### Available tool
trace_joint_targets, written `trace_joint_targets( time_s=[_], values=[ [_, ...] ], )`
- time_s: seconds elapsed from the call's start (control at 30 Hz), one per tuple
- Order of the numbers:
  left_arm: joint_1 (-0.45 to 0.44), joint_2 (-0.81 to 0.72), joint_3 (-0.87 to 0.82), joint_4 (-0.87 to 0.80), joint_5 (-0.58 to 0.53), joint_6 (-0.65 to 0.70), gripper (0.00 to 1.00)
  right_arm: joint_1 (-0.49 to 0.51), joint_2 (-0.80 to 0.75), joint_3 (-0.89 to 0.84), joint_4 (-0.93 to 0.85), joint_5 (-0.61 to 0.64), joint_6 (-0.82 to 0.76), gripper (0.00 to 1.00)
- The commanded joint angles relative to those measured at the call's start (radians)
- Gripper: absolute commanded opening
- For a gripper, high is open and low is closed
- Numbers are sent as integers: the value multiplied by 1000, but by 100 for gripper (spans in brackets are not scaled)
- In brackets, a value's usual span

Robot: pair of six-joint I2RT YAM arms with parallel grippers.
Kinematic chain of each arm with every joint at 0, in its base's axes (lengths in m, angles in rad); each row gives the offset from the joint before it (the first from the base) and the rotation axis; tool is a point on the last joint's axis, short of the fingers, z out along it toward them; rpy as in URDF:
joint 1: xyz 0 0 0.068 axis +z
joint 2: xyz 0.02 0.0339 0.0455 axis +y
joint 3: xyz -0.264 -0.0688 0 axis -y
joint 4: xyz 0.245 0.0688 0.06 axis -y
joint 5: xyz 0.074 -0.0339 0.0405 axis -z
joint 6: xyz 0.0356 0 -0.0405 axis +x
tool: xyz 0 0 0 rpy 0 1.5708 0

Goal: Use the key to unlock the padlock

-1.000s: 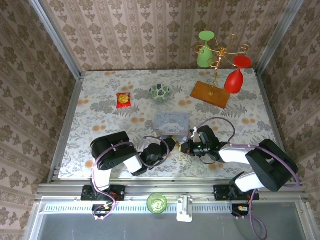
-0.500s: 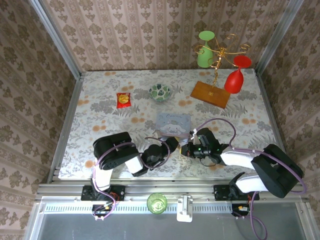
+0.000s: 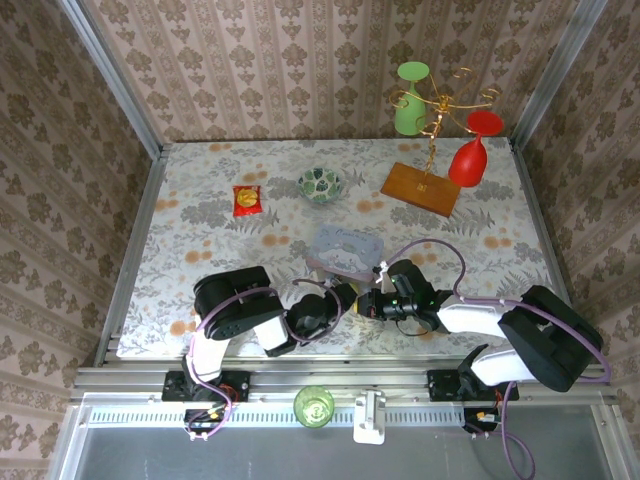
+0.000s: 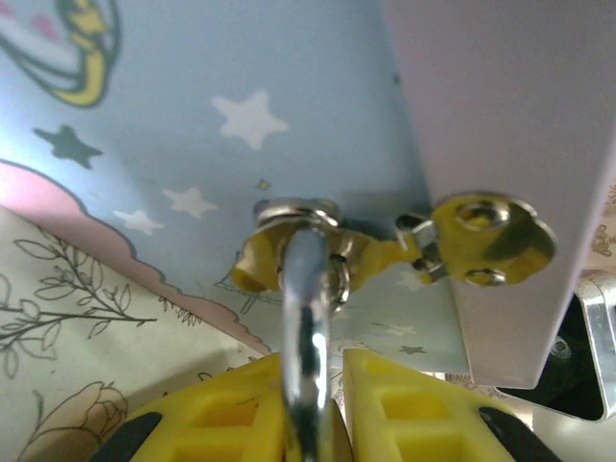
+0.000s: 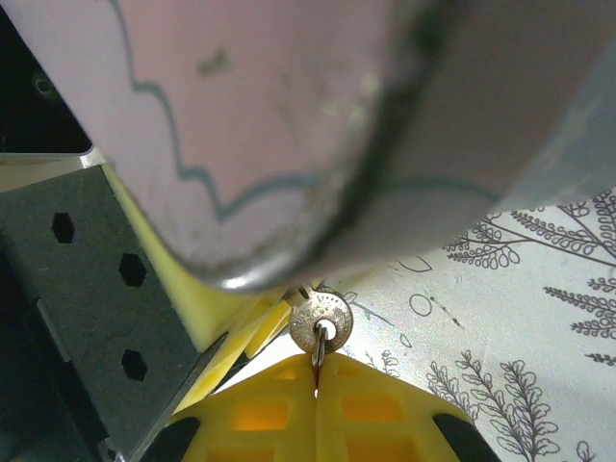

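Observation:
The pastel tin (image 3: 345, 250) sits tilted at the table's near middle, and both grippers meet at its near edge. In the left wrist view my left gripper (image 4: 316, 358) is shut on the padlock (image 4: 306, 318). Its silvery shackle rises from between the yellow fingers into the tin's brass hasp (image 4: 289, 258), and its body is hidden between the fingers. My right gripper (image 5: 318, 364) is shut on a thin ring that passes through the hole in the round head of the key (image 5: 321, 318). The key's blade is hidden under the tin's corner (image 5: 289, 144). From above, the left gripper (image 3: 343, 296) and right gripper (image 3: 366, 303) almost touch.
A red-and-yellow snack packet (image 3: 246, 199) and a patterned bowl (image 3: 320, 184) lie at the back left. A wooden base with a gold rack (image 3: 420, 187) holds a green glass (image 3: 410, 100) and a red glass (image 3: 470, 155) at the back right.
Both grippers have shifted slightly toward the near edge and closer together. The tin now sits more tilted above them.

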Motion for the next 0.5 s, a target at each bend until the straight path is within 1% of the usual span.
trace_joint_targets(
  time_s=[0.0,0.03,0.07,0.1,0.17,0.23,0.3,0.37,0.43,0.47],
  values=[
    [-1,19,-31,-80,25,-13,18,7,-17,10,-25,26,-41,7],
    [-1,16,-32,-80,26,-13,17,7,-29,11,-40,38,-59,14],
    [0,16,-32,-80,26,-12,16,7,-47,11,-51,47,-84,27],
    [0,16,-33,-79,27,-13,16,7,-73,10,-76,64,-113,37],
    [4,20,-36,-77,31,-23,15,7,-147,-8,-135,125,-163,38],
    [5,14,-38,-78,31,-21,15,10,-248,-36,-194,219,-205,42],
    [7,2,-40,-77,29,-15,16,28,-369,-48,-277,323,-279,44],
    [9,-5,-37,-77,32,-19,17,52,-448,-43,-350,405,-346,45],
    [11,-8,-37,-78,35,-22,17,82,-494,-48,-364,476,-388,45],
    [10,-9,-39,-77,36,-26,16,105,-505,-64,-336,509,-397,43]
  ],
)
